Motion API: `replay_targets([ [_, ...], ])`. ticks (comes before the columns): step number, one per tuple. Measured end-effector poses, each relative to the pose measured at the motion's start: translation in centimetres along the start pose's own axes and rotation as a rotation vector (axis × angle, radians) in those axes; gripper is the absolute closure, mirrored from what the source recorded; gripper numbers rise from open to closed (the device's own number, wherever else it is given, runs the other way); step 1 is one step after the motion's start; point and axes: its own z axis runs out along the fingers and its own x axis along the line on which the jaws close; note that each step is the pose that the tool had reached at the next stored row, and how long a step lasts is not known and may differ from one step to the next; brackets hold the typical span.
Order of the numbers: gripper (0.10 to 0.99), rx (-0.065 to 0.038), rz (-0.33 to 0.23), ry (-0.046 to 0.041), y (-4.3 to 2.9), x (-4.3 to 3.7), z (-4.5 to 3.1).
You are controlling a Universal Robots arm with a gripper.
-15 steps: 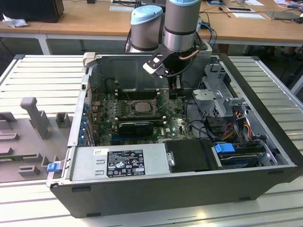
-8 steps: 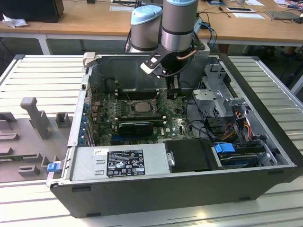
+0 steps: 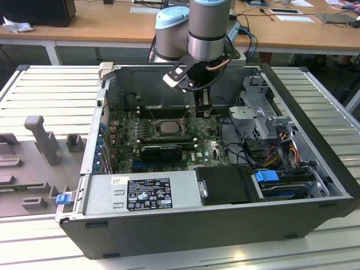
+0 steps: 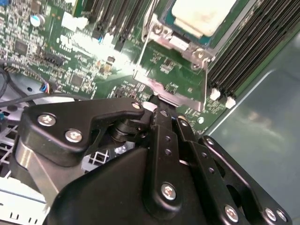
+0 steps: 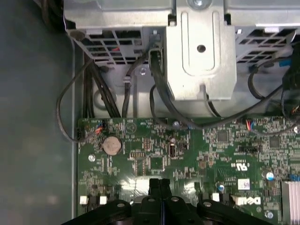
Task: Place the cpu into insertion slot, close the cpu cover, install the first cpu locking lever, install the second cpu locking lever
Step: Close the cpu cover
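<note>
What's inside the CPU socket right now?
The cpu sits in the insertion slot, its pale metal top bare, the silver cpu cover standing open beside it. Its underside and the slot's contacts are covered.

The motherboard (image 3: 209,149) is green, speckled with tiny silver and black parts. The cpu (image 4: 204,14) is pale silver-beige, the cpu cover (image 4: 164,91) shiny silver-grey. The gripper (image 4: 166,115) is black with silver screws. The case (image 3: 169,230) is dark grey.

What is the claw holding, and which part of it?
The claw holds nothing; it is shut, close by the cpu cover's edge farthest from the cpu.
</note>
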Motion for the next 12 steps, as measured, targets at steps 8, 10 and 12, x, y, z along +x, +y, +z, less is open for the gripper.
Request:
replay_targets([
  [8,0.980,0.000,0.000,0.0000,-1.22,-0.02,-0.08],
  [10,0.980,0.000,0.000,0.0000,-1.68,-0.03,-0.11],
  [12,0.980,0.000,0.000,0.0001,-2.20,-0.04,-0.10],
])
